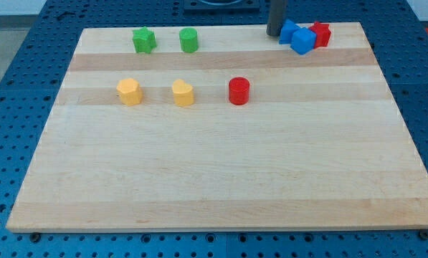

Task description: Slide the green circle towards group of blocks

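Note:
The green circle [189, 40] stands near the view's top, left of centre, on the wooden board [221, 172]. A green star-like block [143, 40] sits just to its left. My tip [274, 32] is the lower end of the dark rod at the view's top, right of centre, well to the right of the green circle. It stands just left of a tight group: two blue blocks [298, 37] and a red block [320, 34]. In a row lower down are a yellow hexagon [129, 92], a yellow block [183, 93] and a red cylinder [239, 91].
The board lies on a blue perforated table [27, 43]. The board's top edge runs just behind the rod and the blue and red group.

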